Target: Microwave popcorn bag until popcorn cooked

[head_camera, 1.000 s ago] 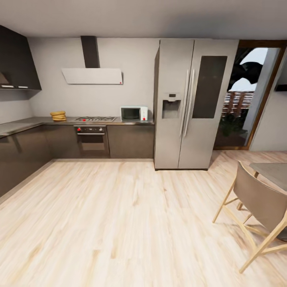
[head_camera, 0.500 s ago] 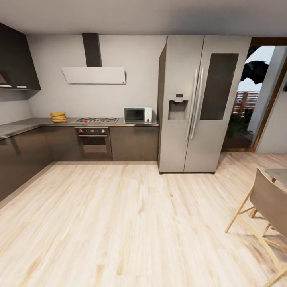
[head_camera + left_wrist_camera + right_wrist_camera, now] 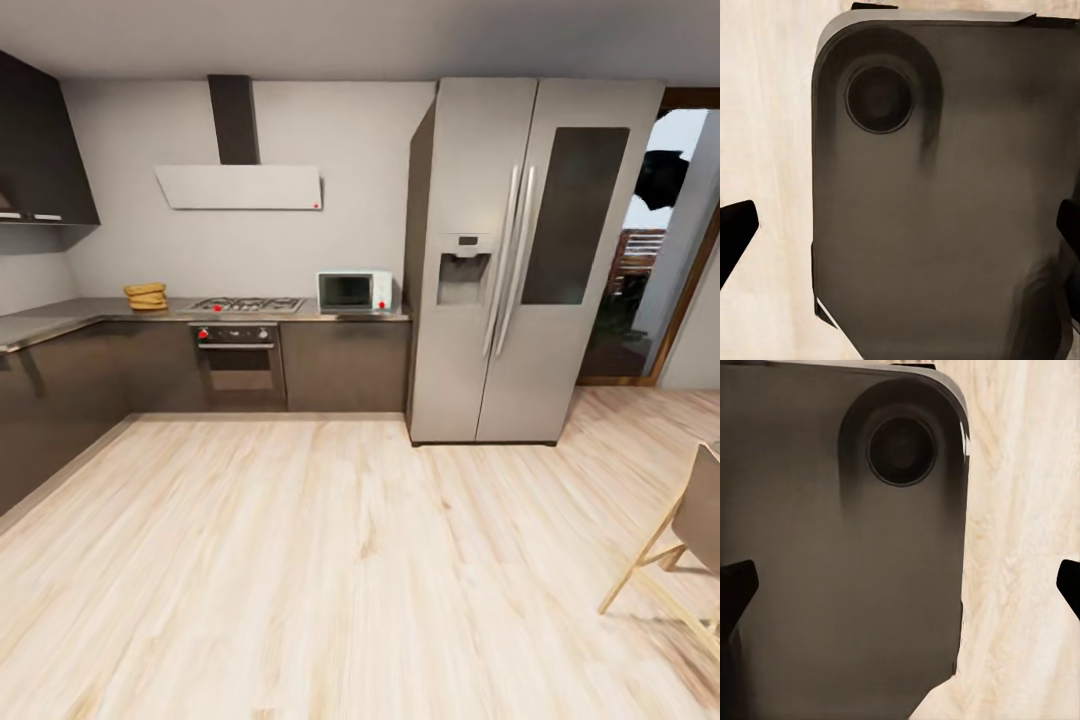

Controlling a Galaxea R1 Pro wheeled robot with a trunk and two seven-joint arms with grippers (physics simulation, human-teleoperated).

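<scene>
Far across the room in the head view, the tan-brown popcorn bag [image 3: 146,296] sits on the grey countertop [image 3: 60,312] at the left, near the corner. The pale mint-blue microwave [image 3: 355,291] stands further right on the same counter, beside the fridge, its dark door closed. In the left wrist view my left gripper [image 3: 904,232] is open, its dark fingertips [image 3: 735,238] wide apart over my dark grey base. My right gripper [image 3: 904,585] is likewise open with nothing between its fingertips [image 3: 735,585].
A gas hob [image 3: 247,303] and a dark oven [image 3: 238,360] lie between the bag and the microwave. A tall steel fridge [image 3: 520,260] stands right of the counter. A wooden chair [image 3: 685,545] is at the right edge. Pale wood floor [image 3: 330,560] stretches ahead.
The whole head view has shifted: the kitchen looks slightly nearer and sits further right, and the chair has slid towards the right edge. Nothing in the kitchen itself has moved.
</scene>
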